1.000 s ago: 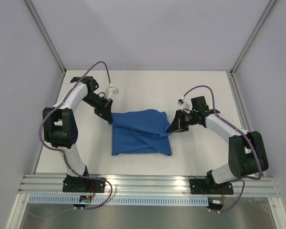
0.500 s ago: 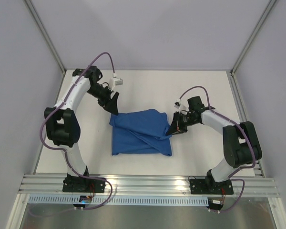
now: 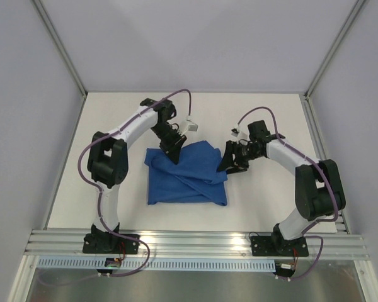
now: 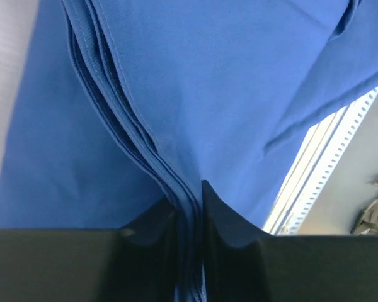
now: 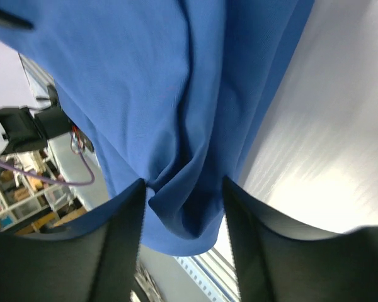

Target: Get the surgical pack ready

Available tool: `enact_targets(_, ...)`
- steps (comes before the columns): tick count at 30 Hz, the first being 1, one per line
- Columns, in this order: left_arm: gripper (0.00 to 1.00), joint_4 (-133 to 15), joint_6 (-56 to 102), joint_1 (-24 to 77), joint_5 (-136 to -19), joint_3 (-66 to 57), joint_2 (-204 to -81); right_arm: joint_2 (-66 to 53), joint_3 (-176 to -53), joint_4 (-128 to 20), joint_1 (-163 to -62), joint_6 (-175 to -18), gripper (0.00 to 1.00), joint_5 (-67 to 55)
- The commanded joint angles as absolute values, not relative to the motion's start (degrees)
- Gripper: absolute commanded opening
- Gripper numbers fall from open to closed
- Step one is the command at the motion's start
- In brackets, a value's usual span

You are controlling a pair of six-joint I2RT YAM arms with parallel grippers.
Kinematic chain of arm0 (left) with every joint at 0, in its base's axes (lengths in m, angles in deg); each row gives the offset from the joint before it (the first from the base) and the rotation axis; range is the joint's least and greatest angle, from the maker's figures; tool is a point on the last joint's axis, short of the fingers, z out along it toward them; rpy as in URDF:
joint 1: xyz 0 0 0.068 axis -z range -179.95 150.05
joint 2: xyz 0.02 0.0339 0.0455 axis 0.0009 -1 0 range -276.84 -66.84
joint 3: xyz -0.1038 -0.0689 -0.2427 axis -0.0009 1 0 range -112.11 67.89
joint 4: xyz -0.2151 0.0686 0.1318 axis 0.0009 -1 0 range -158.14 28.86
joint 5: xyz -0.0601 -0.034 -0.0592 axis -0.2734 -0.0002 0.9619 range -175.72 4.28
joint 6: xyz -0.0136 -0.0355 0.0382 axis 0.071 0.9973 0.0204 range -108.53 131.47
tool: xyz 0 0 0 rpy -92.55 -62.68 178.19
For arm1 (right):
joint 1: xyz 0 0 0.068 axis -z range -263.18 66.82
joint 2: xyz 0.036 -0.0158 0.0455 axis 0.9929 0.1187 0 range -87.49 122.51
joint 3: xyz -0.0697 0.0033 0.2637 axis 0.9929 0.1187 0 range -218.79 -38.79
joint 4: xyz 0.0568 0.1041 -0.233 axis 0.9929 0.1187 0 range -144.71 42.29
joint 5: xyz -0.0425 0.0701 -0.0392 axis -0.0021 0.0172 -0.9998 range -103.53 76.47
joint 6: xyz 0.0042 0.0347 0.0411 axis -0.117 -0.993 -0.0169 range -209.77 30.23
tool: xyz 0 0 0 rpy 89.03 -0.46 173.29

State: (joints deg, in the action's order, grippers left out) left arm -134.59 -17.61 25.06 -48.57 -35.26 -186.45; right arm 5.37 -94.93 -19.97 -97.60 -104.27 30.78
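The surgical pack (image 3: pixel 189 179) is a folded royal-blue cloth bundle lying in the middle of the white table; whatever is inside it is hidden. My left gripper (image 3: pixel 175 154) sits over the bundle's back edge. In the left wrist view my left gripper (image 4: pixel 188 192) is pinched on several stacked layers of the blue cloth (image 4: pixel 227 75). My right gripper (image 3: pixel 229 165) is at the bundle's right edge. In the right wrist view my right gripper (image 5: pixel 183 185) stands open, with a loose fold of the cloth (image 5: pixel 145 75) bunched between the fingers and not clamped.
The white table (image 3: pixel 264 207) is fenced by grey walls and metal posts at the back corners. An aluminium rail (image 3: pixel 195 242) runs along the near edge where both arm bases are bolted. Purple cables loop off both arms.
My left arm swung right from the cloth's back-left corner to its back edge, opened, then closed on the layers. My right gripper opened and let go of the right edge.
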Motion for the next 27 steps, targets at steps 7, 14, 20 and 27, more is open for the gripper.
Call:
enact_targets(7, 0.08, -134.95, -21.13, 24.83, -44.5, -33.1, -176.35, 8.39, -105.58, -21.21, -94.26, -105.85, 0.65, 24.78)
enact_targets(14, 0.09, -136.37, -23.68, 24.83, -43.09, -29.06, -173.8, 14.01, -112.97, -32.37, -96.1, -106.2, 0.73, 34.44)
enact_targets(20, 0.09, -134.7, -22.63, 24.83, -43.35, -28.08, -173.54, 20.78, -118.68, -32.83, -101.72, -102.52, 0.72, 40.16)
enact_targets(27, 0.09, -133.82, -22.8, 24.83, -42.83, -27.21, -173.27, 26.32, -122.64, -31.94, -103.49, -99.62, 0.73, 35.42)
